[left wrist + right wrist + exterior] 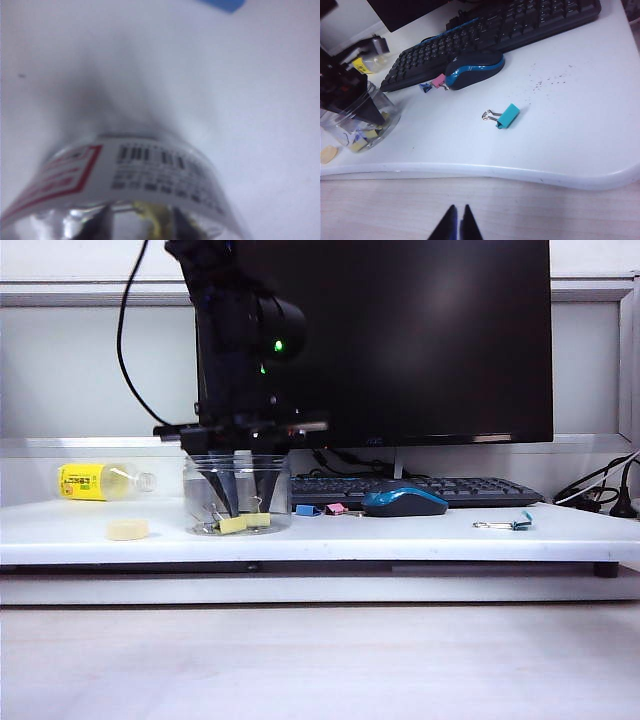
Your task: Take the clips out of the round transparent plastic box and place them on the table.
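Closest to my exterior camera runs the white bench, its thick front edge facing me, a dark monitor and keyboard behind. On it the round transparent plastic box stands upright, yellow clips lying on its floor. My left end effector reaches down inside it, fingers parted, gripping nothing I can see. My right end effector hangs off the bench edge, tips nearly touching.

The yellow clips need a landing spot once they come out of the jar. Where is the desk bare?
Bare white table lies between the blue mouse and the teal clip, and along the front edge. Crowded: left gripper inside the round clear plastic jar; blue and pink clips beside it.
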